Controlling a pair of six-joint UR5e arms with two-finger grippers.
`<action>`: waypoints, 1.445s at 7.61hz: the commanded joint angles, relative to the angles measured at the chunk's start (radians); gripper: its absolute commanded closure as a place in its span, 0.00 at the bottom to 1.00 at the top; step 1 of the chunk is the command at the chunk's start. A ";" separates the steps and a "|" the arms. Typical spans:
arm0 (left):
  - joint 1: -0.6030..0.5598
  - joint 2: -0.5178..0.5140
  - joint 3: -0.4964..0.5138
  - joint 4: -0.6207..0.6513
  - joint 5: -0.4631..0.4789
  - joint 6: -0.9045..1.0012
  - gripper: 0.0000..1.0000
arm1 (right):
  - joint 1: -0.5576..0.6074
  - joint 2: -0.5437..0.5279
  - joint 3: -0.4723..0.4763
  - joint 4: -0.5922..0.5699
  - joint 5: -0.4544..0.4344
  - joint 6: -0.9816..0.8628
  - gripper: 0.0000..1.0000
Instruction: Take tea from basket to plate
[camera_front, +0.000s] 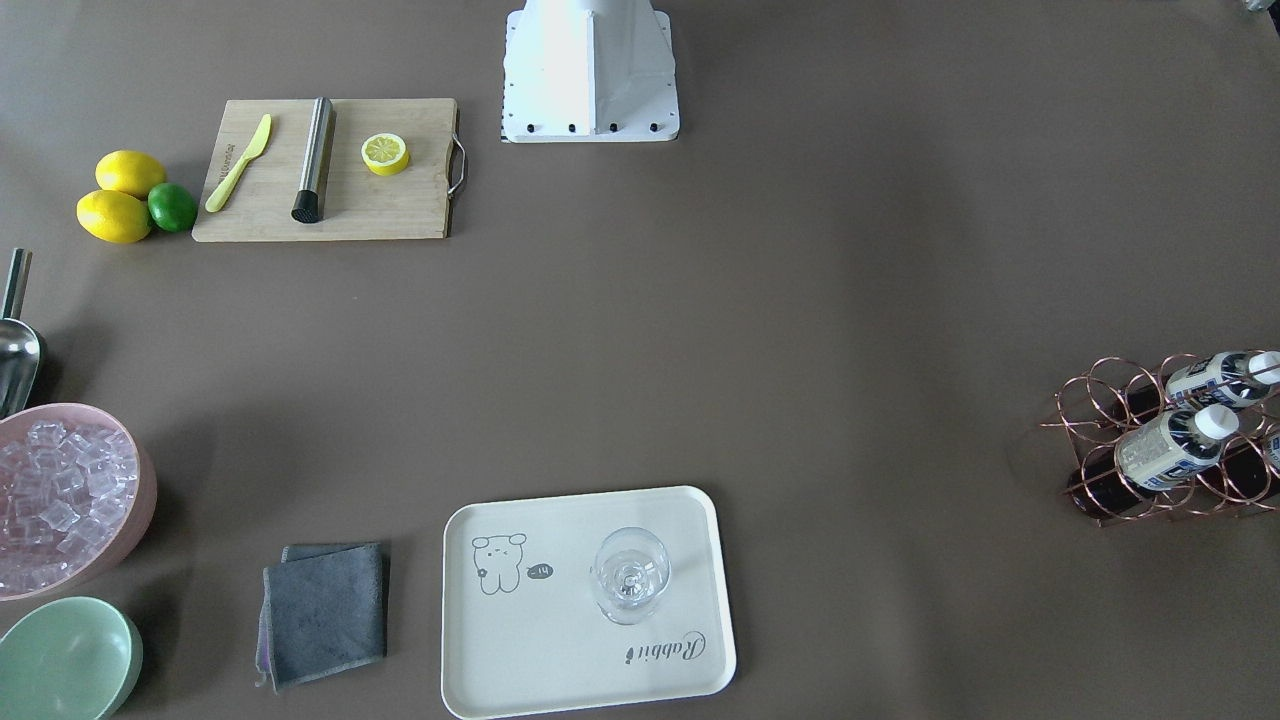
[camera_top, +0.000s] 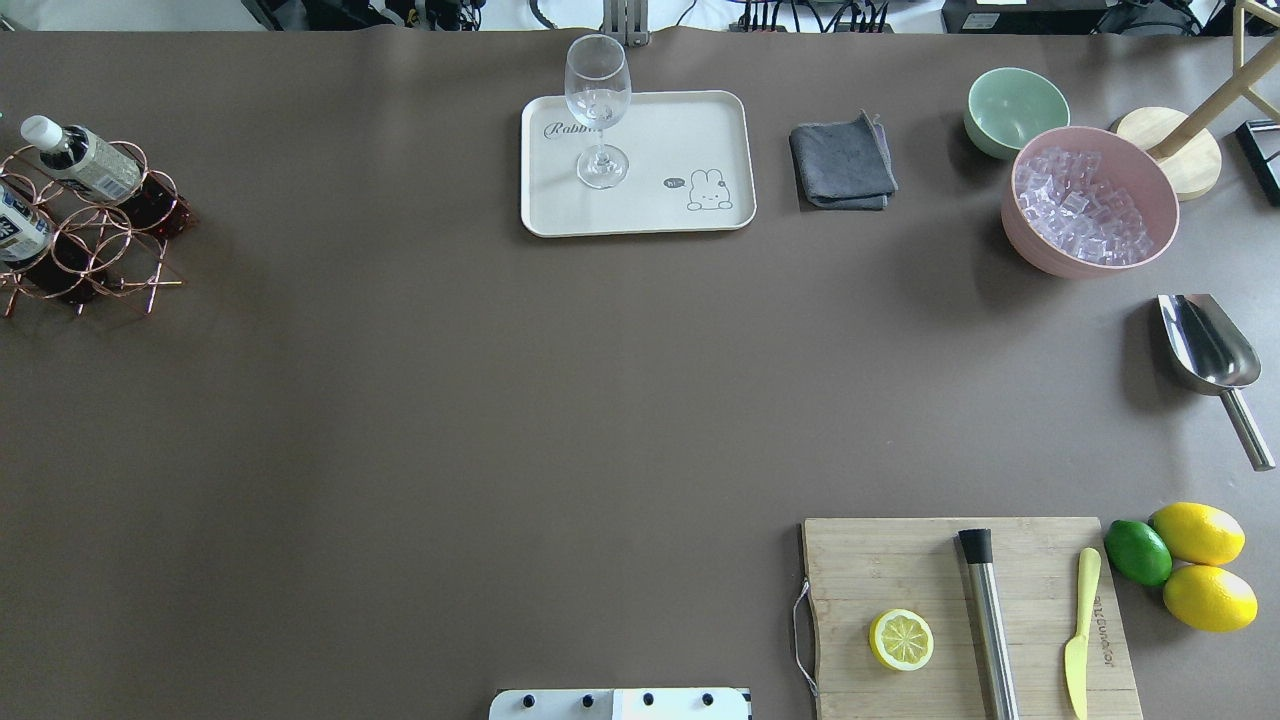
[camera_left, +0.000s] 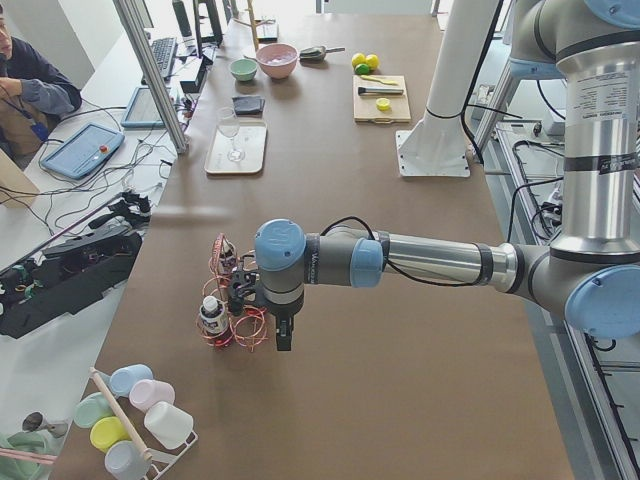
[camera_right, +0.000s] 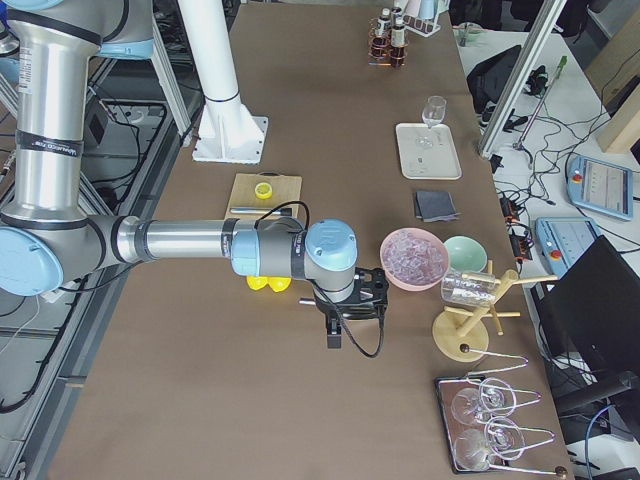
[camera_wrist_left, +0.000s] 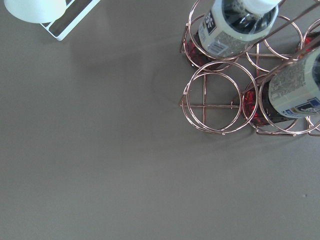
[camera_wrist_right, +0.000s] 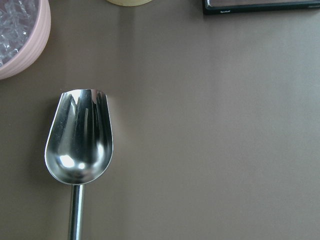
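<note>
The copper wire basket (camera_front: 1120, 400) stands at the table's end on my left side and holds several tea bottles; two show clearly (camera_front: 1165, 448) (camera_front: 1215, 378). It also shows in the overhead view (camera_top: 100, 250). The left wrist view looks down on its ring cells (camera_wrist_left: 215, 102) with two bottles (camera_wrist_left: 235, 25) (camera_wrist_left: 295, 85). The cream plate (camera_top: 660, 130) lies at the far middle edge with a clear glass (camera_top: 597, 110) on it. My left gripper (camera_left: 283, 335) hangs beside the basket; I cannot tell its state. My right gripper (camera_right: 335, 330) hangs over the scoop area; state unclear.
A wooden cutting board (camera_top: 960, 610) carries a lemon half, a steel muddler and a yellow knife. Lemons and a lime (camera_top: 1180, 560) lie beside it. A steel scoop (camera_top: 1205, 350), a pink ice bowl (camera_top: 1090, 205), a green bowl (camera_top: 1015, 105) and a grey cloth (camera_top: 842, 160) sit on my right side.
</note>
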 joint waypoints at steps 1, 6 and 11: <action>-0.001 -0.039 0.000 -0.018 0.001 0.253 0.02 | 0.000 0.000 0.001 0.000 0.001 0.000 0.00; -0.008 -0.162 0.000 -0.017 0.002 0.643 0.02 | 0.000 -0.001 0.003 0.000 0.001 0.000 0.00; 0.000 -0.344 0.079 -0.015 -0.001 0.968 0.02 | 0.006 -0.001 0.003 0.000 0.001 0.000 0.00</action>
